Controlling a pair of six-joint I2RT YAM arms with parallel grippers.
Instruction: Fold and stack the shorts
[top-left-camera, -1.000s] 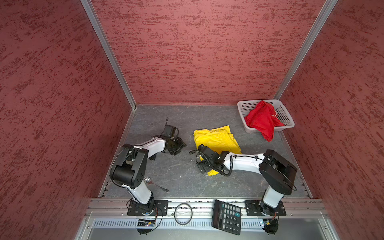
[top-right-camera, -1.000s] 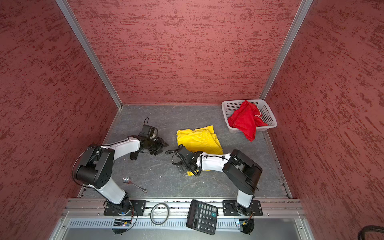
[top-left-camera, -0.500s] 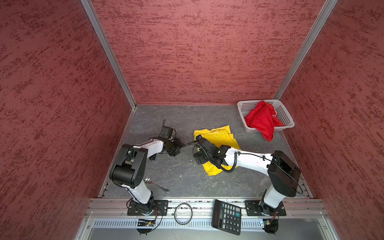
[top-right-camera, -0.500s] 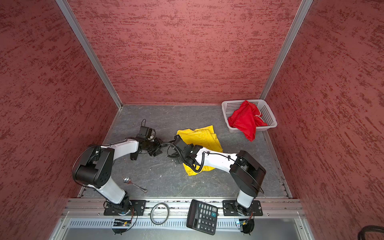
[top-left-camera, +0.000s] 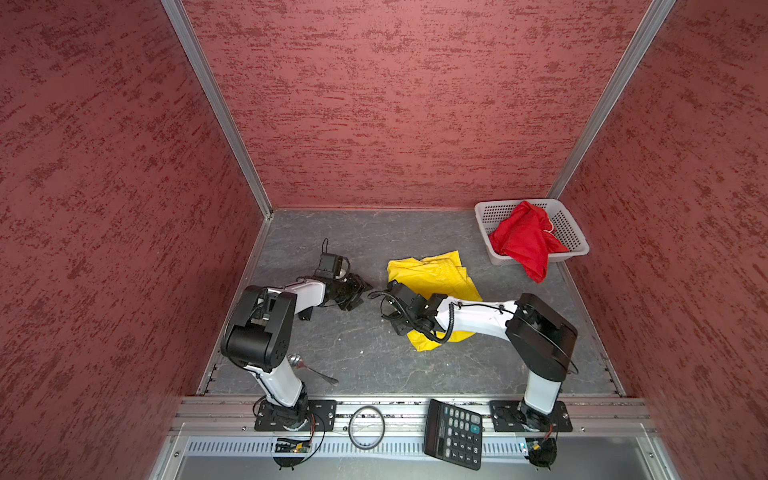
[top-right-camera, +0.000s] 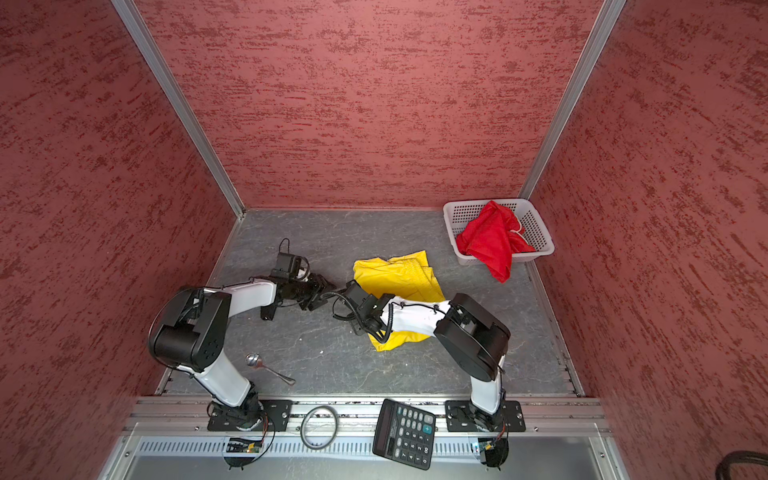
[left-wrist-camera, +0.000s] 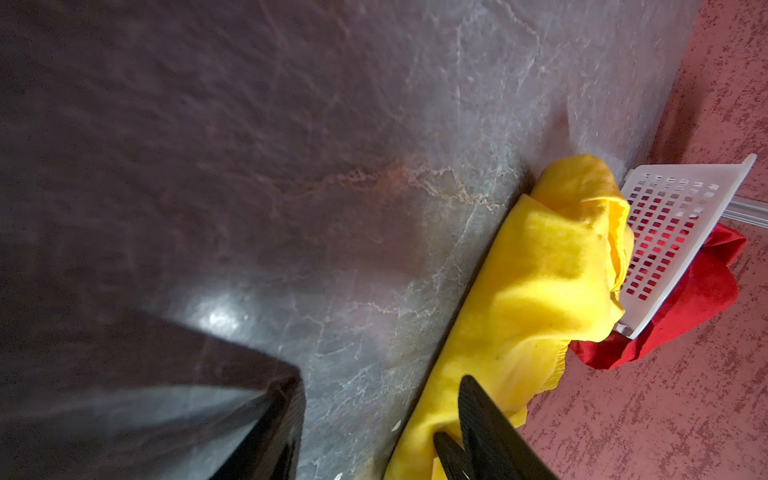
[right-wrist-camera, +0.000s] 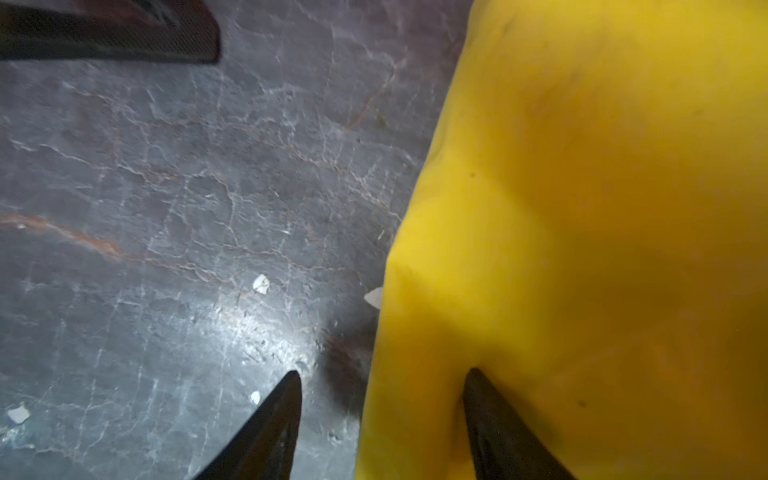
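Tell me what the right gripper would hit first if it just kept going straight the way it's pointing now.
Probably the edge of the crumpled bright yellow fabric shorts. The right gripper points down with open jaws straddling that edge, half over the grey stone-patterned tabletop, though its height is unclear.

The left arm (top-left-camera: 305, 291) and right arm (top-left-camera: 478, 318) each show white link shells between bulky black joint housings, with thin black cables (top-left-camera: 450, 328) looped alongside. Each is mounted on a black, screwed base plate (top-left-camera: 326, 415). The right gripper (right-wrist-camera: 381, 374) ends in black, pointed fingers (right-wrist-camera: 270, 428).
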